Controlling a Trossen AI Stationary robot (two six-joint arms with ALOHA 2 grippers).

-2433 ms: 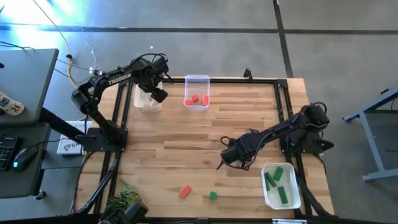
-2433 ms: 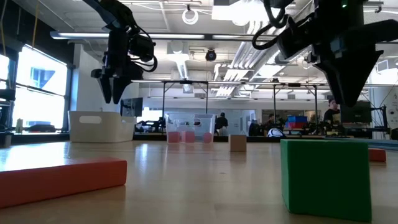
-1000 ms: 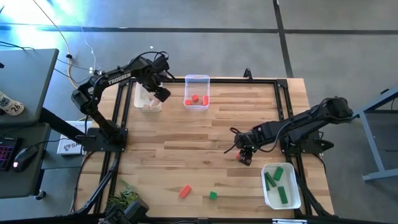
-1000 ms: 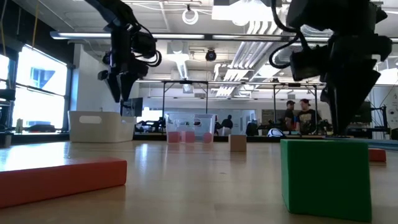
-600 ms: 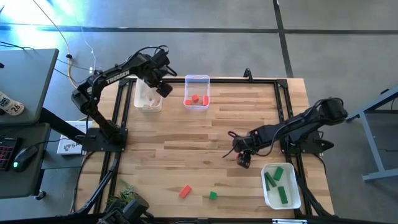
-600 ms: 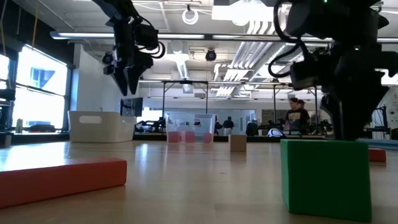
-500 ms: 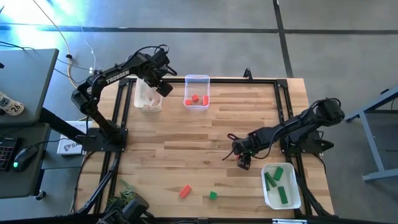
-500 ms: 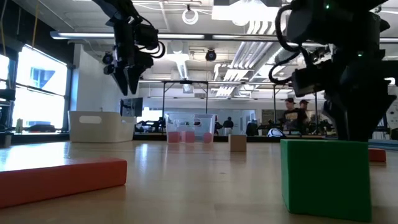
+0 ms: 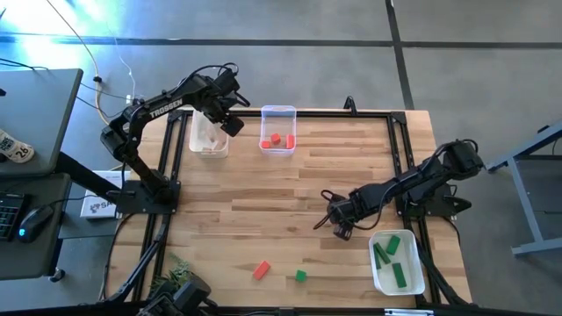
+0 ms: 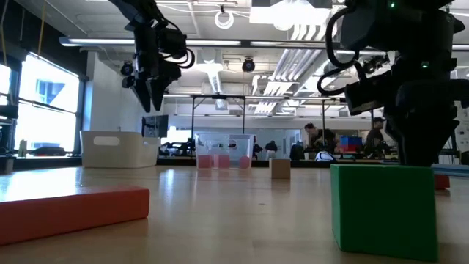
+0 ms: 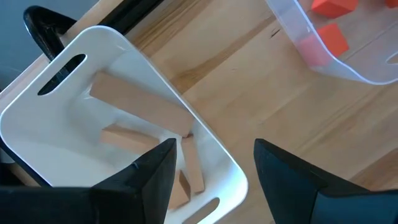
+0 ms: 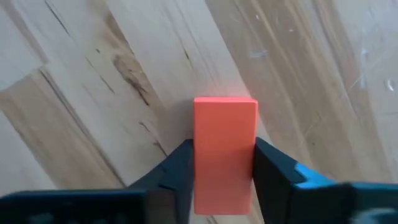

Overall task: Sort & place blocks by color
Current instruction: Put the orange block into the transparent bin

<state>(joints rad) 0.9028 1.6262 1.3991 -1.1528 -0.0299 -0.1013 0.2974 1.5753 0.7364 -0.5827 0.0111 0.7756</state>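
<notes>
My right gripper (image 9: 341, 230) stands at the table's right-centre, shut on a red-orange block (image 12: 224, 149). My left gripper (image 9: 230, 123) hovers open over the right rim of a white tub (image 11: 112, 124) at the far left, which holds plain wood blocks (image 11: 140, 112). A red-orange bar (image 9: 261, 269) and a green cube (image 9: 300, 276) lie flat near the table's near edge. In the low view a plain wood cube (image 10: 280, 169) sits on the table farther back. My right gripper pinches the red-orange block between its two fingers (image 12: 180, 168), on the block's two long sides (image 12: 225, 180). The fingers come from above, pointing down. The block's far end sticks out past the fingertips. It still rests on the table, not lifted.
A clear tub (image 9: 278, 130) with red-orange blocks stands at the far edge, right of the white tub. Another white tub (image 9: 395, 262) with green blocks sits at the near right corner, close to my right gripper. A black frame (image 9: 399, 158) borders the table.
My right gripper has moved a little toward the table's near edge and down, over the red-orange block that lay beside it. My left gripper has risen slightly and shifted toward the far edge above the white tub.
</notes>
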